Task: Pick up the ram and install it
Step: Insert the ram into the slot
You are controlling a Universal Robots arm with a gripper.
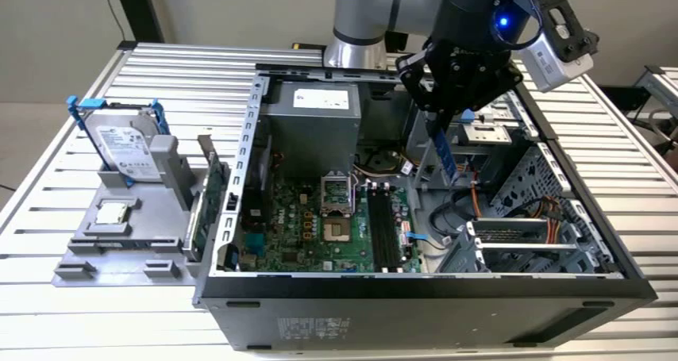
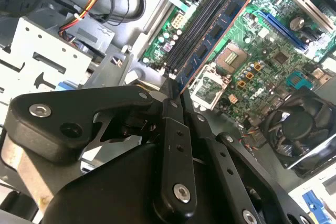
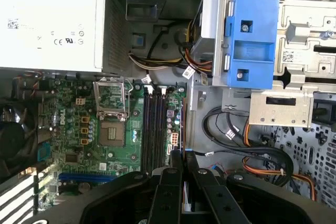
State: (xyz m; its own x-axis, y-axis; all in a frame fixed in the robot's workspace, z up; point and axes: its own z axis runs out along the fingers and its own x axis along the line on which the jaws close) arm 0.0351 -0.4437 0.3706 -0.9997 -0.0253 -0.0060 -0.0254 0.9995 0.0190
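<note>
Although the ram [image 1: 446, 151] is plainly picked up, pinched at one end by the clenched fingers [image 2: 173, 129], it is not yet installed. It hangs on end inside the open computer case [image 1: 249, 163], above the motherboard [image 1: 307, 226] and clear of it. In the second wrist view the stick runs roughly lengthwise with the black memory slots [image 2: 197, 30], which look empty. So I'd judge the lift done, and the lowering and seating left.

Close by, the processor socket [image 1: 337, 230] sits just beside the slots, with the grey power supply [image 1: 313, 119] beyond it. On the slots' other side, toward the exterior view's right, a loop of cables [image 1: 456, 218] lies near them, and past that stands the metal drive cage [image 1: 529, 242]. To my eye those cables and the cage wall are the likeliest things for the arm to crowd.

Outside the case, at the exterior view's left, a grey holder [image 1: 106, 254] rests on the slatted desk [image 1: 159, 67]. It carries a hard drive [image 1: 122, 147] in a blue frame, a small chip [image 1: 111, 213] lying flat, and a green expansion card [image 1: 212, 194] on edge near the case wall.
</note>
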